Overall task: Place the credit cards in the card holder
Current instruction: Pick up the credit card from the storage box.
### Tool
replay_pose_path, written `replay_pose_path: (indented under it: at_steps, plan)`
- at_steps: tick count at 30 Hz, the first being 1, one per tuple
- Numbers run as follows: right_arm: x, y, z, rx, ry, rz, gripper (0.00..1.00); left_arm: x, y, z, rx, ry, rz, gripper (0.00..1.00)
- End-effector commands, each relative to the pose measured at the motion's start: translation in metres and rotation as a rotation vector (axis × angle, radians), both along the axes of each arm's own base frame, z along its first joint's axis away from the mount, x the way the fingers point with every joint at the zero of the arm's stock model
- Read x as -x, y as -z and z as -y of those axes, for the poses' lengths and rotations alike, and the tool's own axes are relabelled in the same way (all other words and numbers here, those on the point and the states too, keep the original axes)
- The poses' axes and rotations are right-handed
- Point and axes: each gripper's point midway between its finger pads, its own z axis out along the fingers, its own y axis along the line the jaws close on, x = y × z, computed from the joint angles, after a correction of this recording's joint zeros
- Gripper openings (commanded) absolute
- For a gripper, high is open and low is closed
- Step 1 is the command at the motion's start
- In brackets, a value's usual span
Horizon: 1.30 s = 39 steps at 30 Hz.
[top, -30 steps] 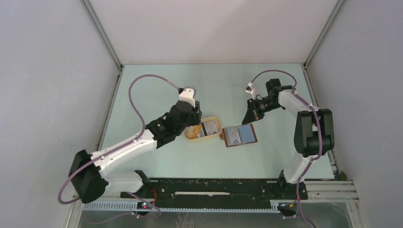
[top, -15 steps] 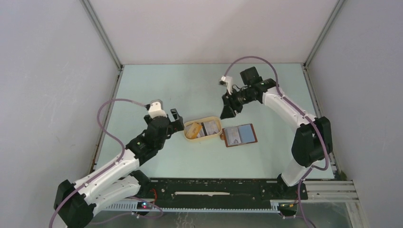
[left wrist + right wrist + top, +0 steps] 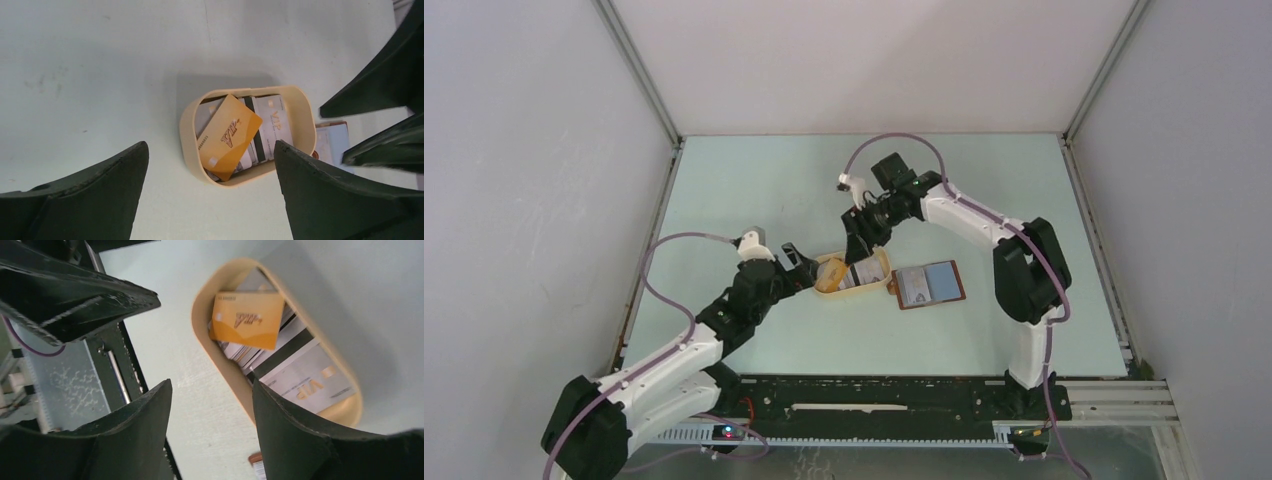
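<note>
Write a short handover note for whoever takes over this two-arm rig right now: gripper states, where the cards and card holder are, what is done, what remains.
Left gripper: open, empty, by the left end of the cream tray.
Right gripper: open, empty, above the tray.
Credit cards: piled in the tray, orange card on top.
Card holder: lies open on the table, right of the tray.
Done: holder opened. Whether it already holds a card cannot be told.
Left: pick up each card and slot it into the holder.
</note>
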Motion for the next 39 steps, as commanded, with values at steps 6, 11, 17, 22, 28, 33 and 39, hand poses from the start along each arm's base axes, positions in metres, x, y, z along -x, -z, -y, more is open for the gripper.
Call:
replay_pose_path:
  at_steps: [6, 11, 17, 22, 28, 33, 39]
  plan:
    - [0.005, 0.029, -0.011, 0.005, 0.085, -0.161, 0.76, -0.006, 0.011, 0.024, 0.145, 0.067, -0.022, 0.95]
    - [0.004, 0.043, -0.016, 0.015, 0.113, -0.224, 0.77, -0.008, 0.022, 0.029, 0.146, 0.083, -0.065, 0.87]
    - [0.003, 0.055, -0.018, 0.034, 0.167, -0.271, 0.79, -0.009, 0.033, 0.025, 0.131, 0.07, -0.097, 0.78]
    - [0.0, 0.067, -0.021, 0.077, 0.228, -0.267, 0.77, -0.009, 0.039, 0.024, 0.121, 0.067, -0.116, 0.63]
    - [-0.005, 0.079, -0.023, 0.104, 0.287, -0.25, 0.74, -0.008, 0.046, 0.026, 0.115, 0.086, -0.14, 0.55]
    - [-0.009, 0.089, -0.021, 0.115, 0.334, -0.244, 0.73, -0.007, 0.05, 0.03, 0.113, 0.105, -0.153, 0.5]
    - [-0.006, 0.096, -0.025, 0.117, 0.336, -0.273, 0.73, -0.007, 0.054, 0.035, 0.112, 0.131, -0.172, 0.44]
